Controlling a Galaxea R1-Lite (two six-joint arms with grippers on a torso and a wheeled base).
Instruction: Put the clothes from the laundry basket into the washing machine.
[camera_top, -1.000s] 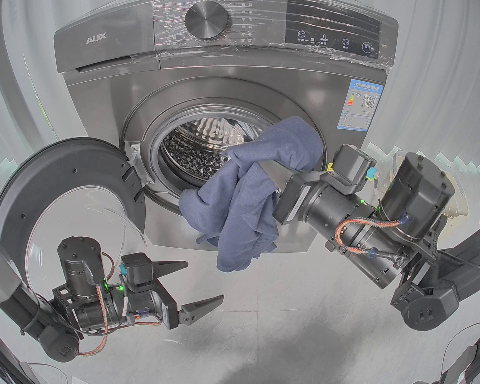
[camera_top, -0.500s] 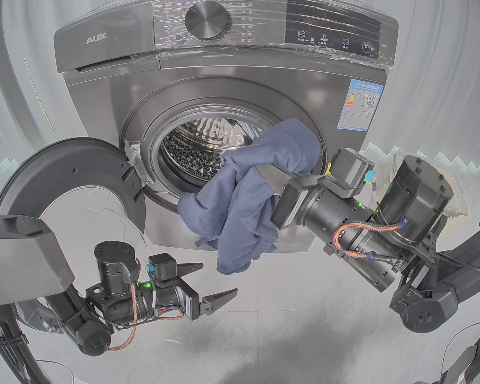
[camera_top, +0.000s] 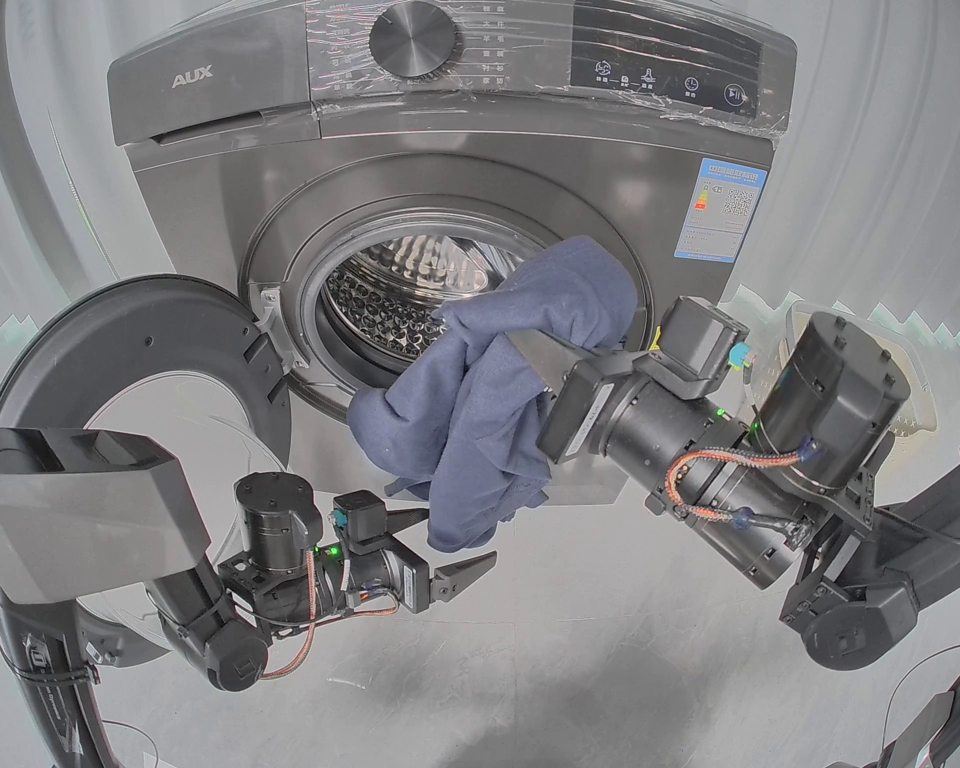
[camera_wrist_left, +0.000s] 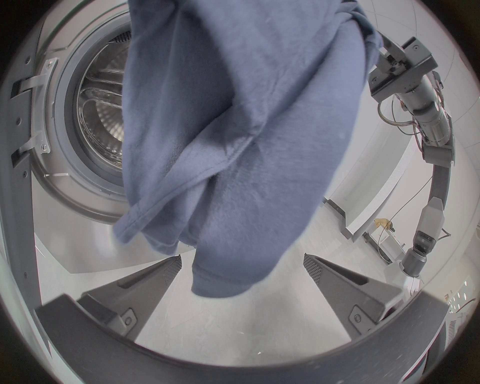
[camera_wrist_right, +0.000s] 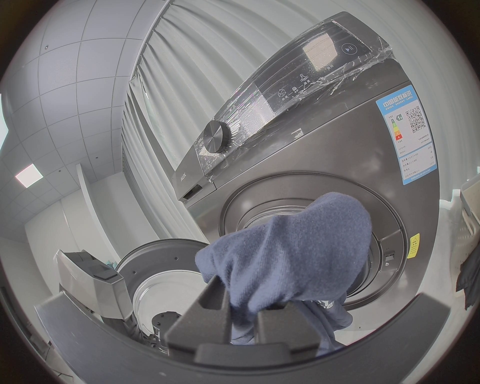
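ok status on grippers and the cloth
Right gripper shut on cloth, at the drum mouth. Left gripper open under the cloth's hem. Door open wide to the left.

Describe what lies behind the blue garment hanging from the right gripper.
Behind the blue garment is the washing machine's open drum, its steel wall visible. The garment hides the drum's right half.

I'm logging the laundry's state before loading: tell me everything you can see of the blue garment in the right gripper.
The blue garment is a soft, fleecy-looking dark blue cloth, bunched into loose folds, with a stitched hem at its lowest end. The right gripper is shut on its upper part, holding it before the washing machine's open porthole. The lowest end dangles between the fingers of the open left gripper; contact there is unclear.
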